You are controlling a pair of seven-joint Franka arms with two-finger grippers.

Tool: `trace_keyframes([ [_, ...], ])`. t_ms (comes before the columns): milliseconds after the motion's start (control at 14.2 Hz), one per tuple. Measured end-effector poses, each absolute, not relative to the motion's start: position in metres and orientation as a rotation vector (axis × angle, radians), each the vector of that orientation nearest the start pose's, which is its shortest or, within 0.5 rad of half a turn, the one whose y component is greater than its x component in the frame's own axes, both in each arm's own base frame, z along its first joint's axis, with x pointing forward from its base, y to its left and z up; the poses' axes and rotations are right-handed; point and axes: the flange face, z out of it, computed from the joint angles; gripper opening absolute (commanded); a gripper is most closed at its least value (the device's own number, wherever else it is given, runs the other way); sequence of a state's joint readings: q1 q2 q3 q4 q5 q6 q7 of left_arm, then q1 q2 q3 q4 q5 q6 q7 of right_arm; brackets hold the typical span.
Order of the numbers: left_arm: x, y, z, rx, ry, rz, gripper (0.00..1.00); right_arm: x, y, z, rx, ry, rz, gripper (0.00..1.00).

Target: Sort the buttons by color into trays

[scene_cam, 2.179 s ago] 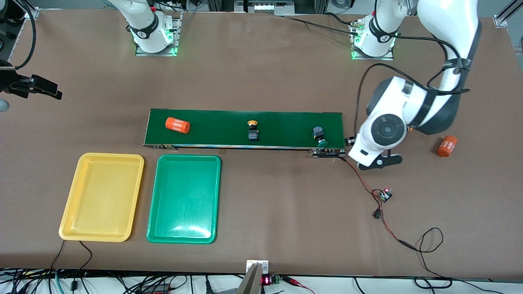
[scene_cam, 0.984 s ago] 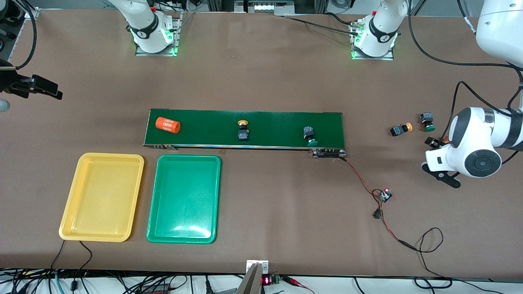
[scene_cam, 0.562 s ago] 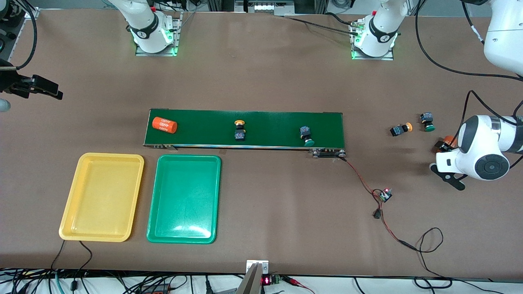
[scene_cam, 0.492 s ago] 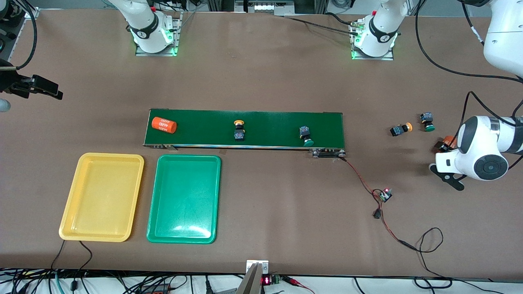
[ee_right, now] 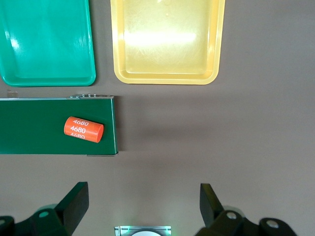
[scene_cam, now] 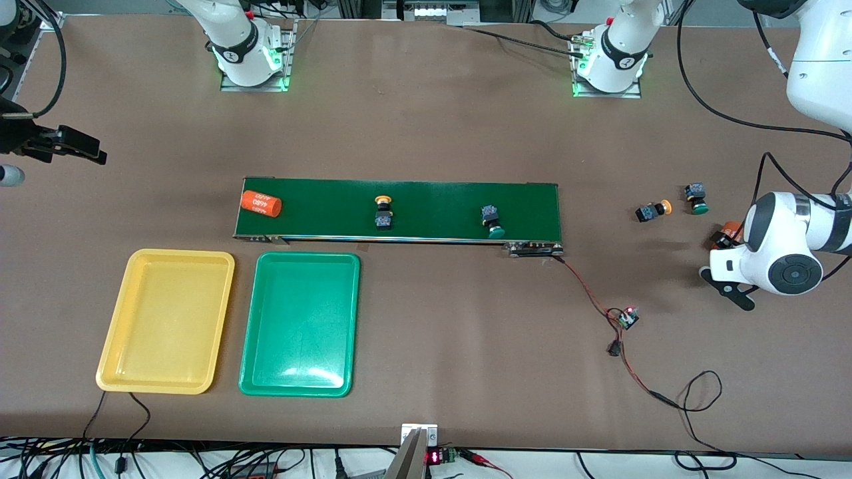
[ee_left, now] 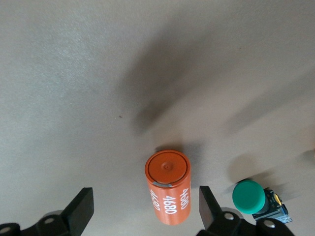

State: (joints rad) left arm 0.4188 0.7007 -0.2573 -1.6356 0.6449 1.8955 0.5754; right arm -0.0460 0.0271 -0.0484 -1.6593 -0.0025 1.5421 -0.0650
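The long dark-green conveyor belt (scene_cam: pixel 399 209) is the landmark here. The yellow tray (scene_cam: pixel 165 320) and the green tray (scene_cam: pixel 299 324) lie side by side, nearer to the front camera than the belt, at the right arm's end of it, and both are empty. An orange cylinder (scene_cam: pixel 260 203) lies on its side on the belt at that same end. A yellow button (scene_cam: pixel 383 213) sits near the middle of the belt, and a green button (scene_cam: pixel 491 221) sits on the belt toward the left arm's end. Two more buttons lie off the belt on the bare table, past its left-arm end: another yellow button (scene_cam: pixel 651 211) and another green button (scene_cam: pixel 695 197). The left gripper (ee_left: pixel 142 214) hangs low over a second orange cylinder (ee_left: pixel 168 186) out there, with its fingers spread wide on each side of it and not touching it. That cylinder's long side points back toward the wrist, between the fingers. The right gripper (ee_right: pixel 142 204) waits over the table off the belt's right-arm end, fingers spread and holding nothing. I think the right arm is the nearer one for the trays.
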Motion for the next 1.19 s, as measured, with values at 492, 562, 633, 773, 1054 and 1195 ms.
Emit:
trace_keyframes([
  [492, 0.619, 0.174, 0.181, -2.653, 0.992, 0.770, 0.94, 0.556, -0.051, 0.556, -3.123, 0.042, 0.254, 1.00],
  [562, 0.619, 0.174, 0.179, -2.654, 0.993, 0.774, 0.94, 0.556, -0.051, 0.555, -3.123, 0.042, 0.254, 1.00],
  [633, 0.618, 0.173, 0.176, -2.655, 0.994, 0.779, 0.94, 0.556, -0.051, 0.555, -3.123, 0.042, 0.254, 1.00],
  [773, 0.616, 0.172, 0.171, -2.657, 0.997, 0.791, 0.94, 0.556, -0.051, 0.555, -3.123, 0.042, 0.256, 1.00],
  [1054, 0.614, 0.171, 0.164, -2.659, 0.998, 0.805, 0.86, 0.556, -0.050, 0.555, -3.123, 0.039, 0.256, 1.00],
  [1195, 0.613, 0.171, 0.162, -2.660, 0.998, 0.808, 0.72, 0.556, -0.049, 0.554, -3.123, 0.037, 0.257, 1.00],
])
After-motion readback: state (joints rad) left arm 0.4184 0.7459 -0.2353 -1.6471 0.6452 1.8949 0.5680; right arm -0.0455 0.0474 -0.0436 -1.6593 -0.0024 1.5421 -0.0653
